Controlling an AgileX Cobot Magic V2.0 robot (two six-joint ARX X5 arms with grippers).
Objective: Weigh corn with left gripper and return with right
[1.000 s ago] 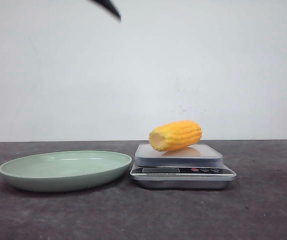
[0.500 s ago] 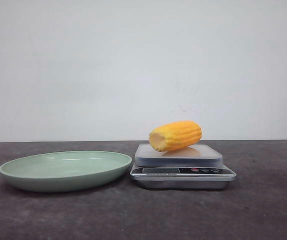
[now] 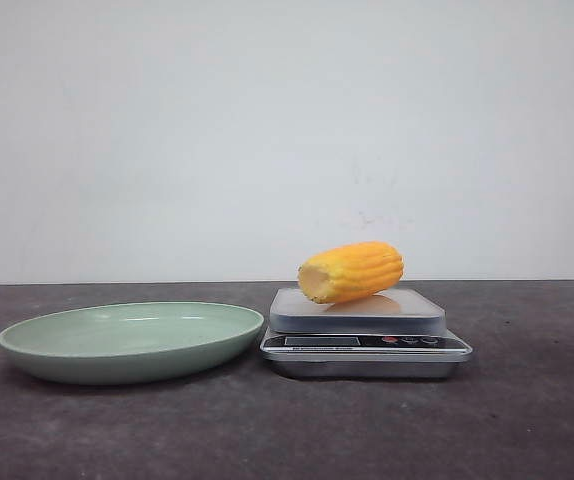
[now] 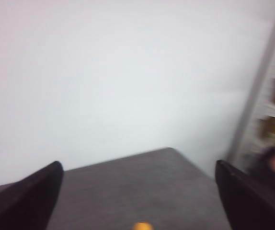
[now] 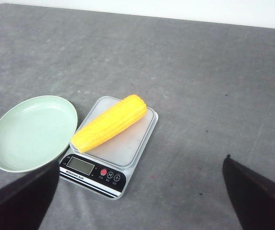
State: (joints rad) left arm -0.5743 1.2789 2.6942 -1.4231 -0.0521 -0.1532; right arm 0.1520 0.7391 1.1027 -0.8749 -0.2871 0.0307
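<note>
The corn (image 3: pixel 351 271) lies on its side on the platform of a small kitchen scale (image 3: pixel 365 342), which sits just beside a pale green plate (image 3: pixel 132 341) on the dark table (image 3: pixel 287 430). From the front no arm shows. The right wrist view looks down from well above: the cob rests diagonally across the scale, and the right gripper (image 5: pixel 142 201) is spread wide, holding nothing. The blurred left wrist view shows the left gripper (image 4: pixel 137 201) likewise wide apart and empty, with only a sliver of corn.
</note>
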